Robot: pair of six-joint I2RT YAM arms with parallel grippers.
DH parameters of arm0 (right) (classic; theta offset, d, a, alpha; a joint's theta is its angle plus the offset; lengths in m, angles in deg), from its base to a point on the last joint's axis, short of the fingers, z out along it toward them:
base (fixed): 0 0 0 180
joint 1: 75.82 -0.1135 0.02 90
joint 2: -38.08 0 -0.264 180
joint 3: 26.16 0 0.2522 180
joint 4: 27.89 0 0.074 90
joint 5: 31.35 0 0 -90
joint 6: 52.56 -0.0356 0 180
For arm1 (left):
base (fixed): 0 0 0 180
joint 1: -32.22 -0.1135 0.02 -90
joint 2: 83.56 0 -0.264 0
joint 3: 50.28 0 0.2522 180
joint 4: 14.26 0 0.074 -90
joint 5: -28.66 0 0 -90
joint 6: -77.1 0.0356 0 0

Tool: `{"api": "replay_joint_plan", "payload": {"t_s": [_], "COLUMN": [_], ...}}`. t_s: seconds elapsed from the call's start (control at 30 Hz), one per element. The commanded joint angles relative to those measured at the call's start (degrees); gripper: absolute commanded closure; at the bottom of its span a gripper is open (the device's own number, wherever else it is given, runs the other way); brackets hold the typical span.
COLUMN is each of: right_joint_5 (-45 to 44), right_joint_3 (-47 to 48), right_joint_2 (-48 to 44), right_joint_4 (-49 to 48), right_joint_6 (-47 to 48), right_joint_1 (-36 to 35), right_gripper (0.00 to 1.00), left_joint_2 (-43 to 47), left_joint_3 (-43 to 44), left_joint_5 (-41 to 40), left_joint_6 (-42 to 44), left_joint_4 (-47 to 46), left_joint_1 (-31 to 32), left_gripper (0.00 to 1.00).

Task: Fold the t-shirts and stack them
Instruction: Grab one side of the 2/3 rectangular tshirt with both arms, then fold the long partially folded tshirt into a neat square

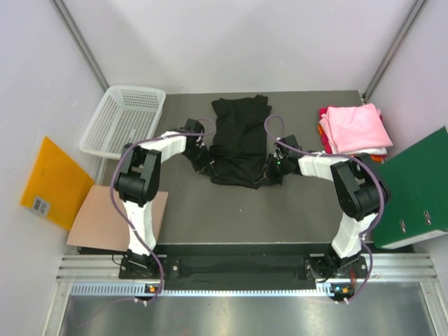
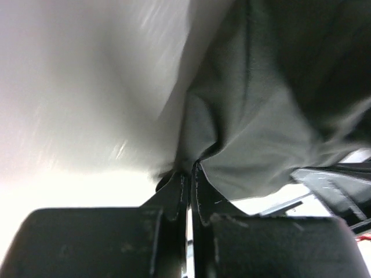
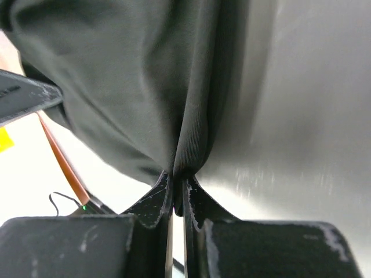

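1. Black tee (image 1: 239,140) lies mid-tabletop (image 1: 231,217), far part spread flat, near edge bunched between the 2 arms.
2. Left jaws: clamped on the tee's near-left edge, with cloth pinched between the tips in the wrist view.
3. Right jaws: clamped on the near-right edge, a fold of cloth squeezed between the tips.
4. Folded tees (image 1: 353,129), pink on top, are stacked at the far-right edge, well apart from the black tee.
5. Basket (image 1: 122,119) at far-left corner; green folder (image 1: 413,189) at right.
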Motion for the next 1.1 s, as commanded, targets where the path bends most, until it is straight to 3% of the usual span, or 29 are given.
{"api": "replay_joint_plan", "payload": {"t_s": [0.0,0.27,0.47,0.67,1.07], "right_joint_5": [-0.38,2.26,3.84,2.35,3.22], "right_joint_3": [-1.71,-7.07,-4.71,6.88,32.99], "right_joint_2": [-8.62,-22.08,-28.77,-23.60,-1.98], "right_joint_4": [4.89,11.92,17.45,22.38,24.49], "right_joint_6": [3.08,2.12,1.85,8.08,17.06], "right_joint_1": [-1.03,-3.32,-3.15,-1.66,5.73], "right_gripper": [1.00,1.00,1.00,0.99,0.97], "left_joint_2": [8.32,23.00,26.88,21.79,5.53], "left_joint_3": [-6.87,-12.87,-5.33,5.75,23.76], "left_joint_5": [-1.36,-1.10,-1.54,-0.49,5.31], "left_joint_6": [1.43,1.60,1.60,1.96,0.29], "left_joint_4": [6.03,14.99,21.41,22.30,16.93], "left_joint_1": [0.74,3.29,3.21,1.89,-2.94], "left_gripper": [1.00,1.00,1.00,1.00,1.00]}}
